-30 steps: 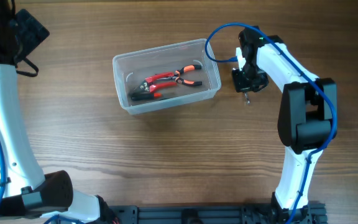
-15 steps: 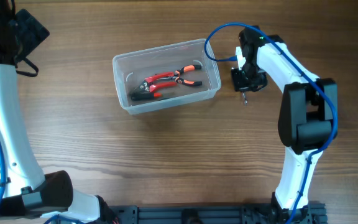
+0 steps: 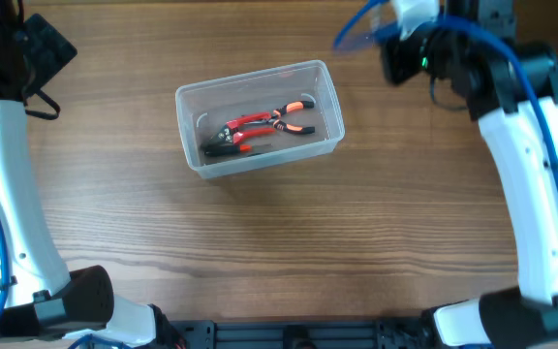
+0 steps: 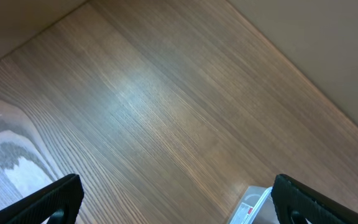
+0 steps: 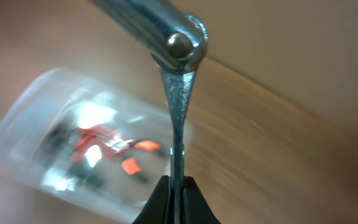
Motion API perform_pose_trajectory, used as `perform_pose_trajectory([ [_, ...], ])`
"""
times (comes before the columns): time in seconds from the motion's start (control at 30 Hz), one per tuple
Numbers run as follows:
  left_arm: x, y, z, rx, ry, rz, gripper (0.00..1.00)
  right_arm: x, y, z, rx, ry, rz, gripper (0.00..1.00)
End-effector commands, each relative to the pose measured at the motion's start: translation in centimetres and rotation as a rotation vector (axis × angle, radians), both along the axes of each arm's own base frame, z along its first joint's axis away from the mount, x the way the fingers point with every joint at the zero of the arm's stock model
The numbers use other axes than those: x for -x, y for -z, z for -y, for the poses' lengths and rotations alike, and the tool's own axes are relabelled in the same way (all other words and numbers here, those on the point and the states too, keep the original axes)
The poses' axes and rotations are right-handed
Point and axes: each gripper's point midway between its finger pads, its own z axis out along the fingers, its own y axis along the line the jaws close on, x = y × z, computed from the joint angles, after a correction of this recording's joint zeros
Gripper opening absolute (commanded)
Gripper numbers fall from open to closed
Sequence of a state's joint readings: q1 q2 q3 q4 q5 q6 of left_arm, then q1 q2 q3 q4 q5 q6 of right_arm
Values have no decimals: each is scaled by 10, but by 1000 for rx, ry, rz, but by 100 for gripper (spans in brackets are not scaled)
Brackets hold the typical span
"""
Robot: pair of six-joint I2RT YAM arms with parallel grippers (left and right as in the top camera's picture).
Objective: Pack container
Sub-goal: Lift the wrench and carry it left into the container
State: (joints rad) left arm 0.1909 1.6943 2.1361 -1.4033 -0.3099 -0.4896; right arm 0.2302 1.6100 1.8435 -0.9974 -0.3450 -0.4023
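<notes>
The clear plastic container (image 3: 191,97) sits mid-table with red-and-black pliers (image 3: 260,130) inside. My right gripper (image 5: 178,193) is shut on a thin shiny metal tool (image 5: 178,93) and holds it high above the table, up and to the right of the container, which shows blurred below (image 5: 23,155). In the overhead view the right wrist (image 3: 410,53) is raised near the top edge and hides the tool. My left gripper (image 4: 182,211) is open and empty over bare wood, with a corner of the container (image 4: 253,208) between its fingers.
The left arm (image 3: 8,174) stands along the table's left edge. The right arm (image 3: 541,194) runs down the right side. A blue cable (image 3: 356,34) loops by the right wrist. The far table edge (image 4: 303,74) shows.
My right arm has risen from the table beside the container's right end, up and back toward the far edge, carrying the metal tool. The left arm and the container have not moved.
</notes>
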Motion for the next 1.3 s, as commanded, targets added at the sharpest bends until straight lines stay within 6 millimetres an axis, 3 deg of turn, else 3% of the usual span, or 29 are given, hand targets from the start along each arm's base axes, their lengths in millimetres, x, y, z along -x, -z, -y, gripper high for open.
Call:
perform_pose_trajectory([
  [0.0,0,-2,-3,-16,6,-5,100,45,17,-67,74,-580,126,4],
  [0.17,0,-2,-3,-16,6,-5,100,54,56,-95,179,-800,175,4],
  [0.27,0,-2,-3,-16,6,-5,100,45,91,-103,220,-841,128,4],
  [0.3,0,-2,-3,-16,6,-5,100,38,105,-104,238,-832,96,4],
  [0.33,-1,-2,-3,-16,6,-4,100,28,138,-103,277,-824,26,4],
  [0.47,-1,-2,-3,-16,6,-4,100,13,211,-91,384,-801,-139,4],
  [0.63,-1,-2,-3,-16,6,-4,100,13,267,-85,412,-788,-277,4],
  [0.77,0,-2,-3,-16,6,-5,100,12,284,-84,423,-789,-306,4],
  [1.03,-1,-2,-3,-16,6,-4,100,7,289,-83,430,-749,-314,8],
  [1.1,-1,-2,-3,-17,6,-4,100,0,290,-80,439,-678,-329,44],
  [1.17,0,-2,-3,-16,6,-5,100,-6,287,-76,452,-603,-346,56],
  [1.27,-1,-2,-3,-16,6,-4,100,-18,271,-78,449,-514,-330,64],
])
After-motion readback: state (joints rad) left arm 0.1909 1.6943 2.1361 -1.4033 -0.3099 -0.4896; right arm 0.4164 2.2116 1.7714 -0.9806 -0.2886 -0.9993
